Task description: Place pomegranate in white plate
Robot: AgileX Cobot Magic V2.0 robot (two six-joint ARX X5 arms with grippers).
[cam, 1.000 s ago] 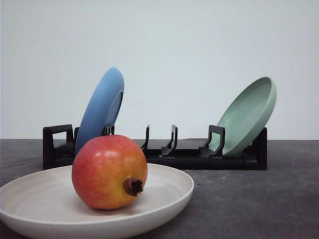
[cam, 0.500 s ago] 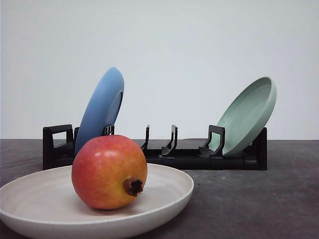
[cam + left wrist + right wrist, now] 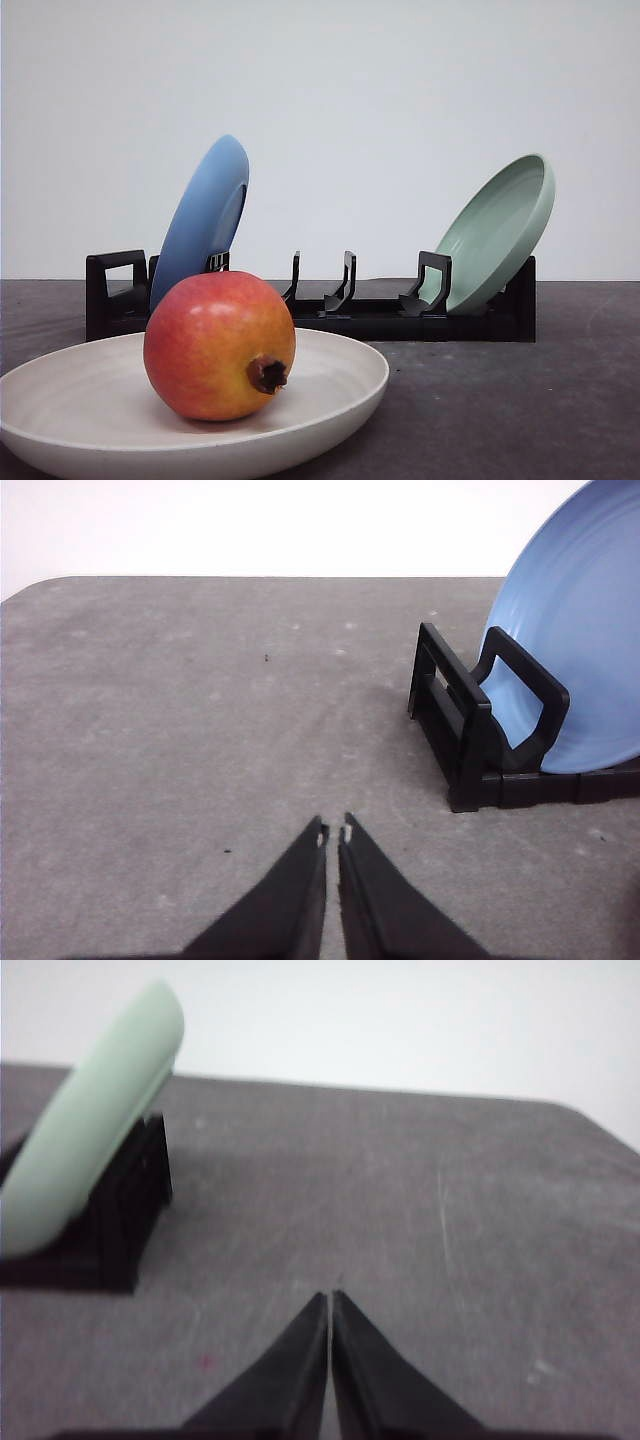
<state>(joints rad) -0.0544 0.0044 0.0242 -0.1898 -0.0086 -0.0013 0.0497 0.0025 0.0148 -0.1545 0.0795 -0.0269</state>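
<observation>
The pomegranate sat in the white plate, crown stub toward five o'clock; both jaws were pressed together, empty, over bare worktop; task apparently complete.

Matte black, wedge-shaped gripper fingers on both arms.
The left gripper has small pale marks at its pointed tips; the right gripper is plain black and smooth.
</observation>
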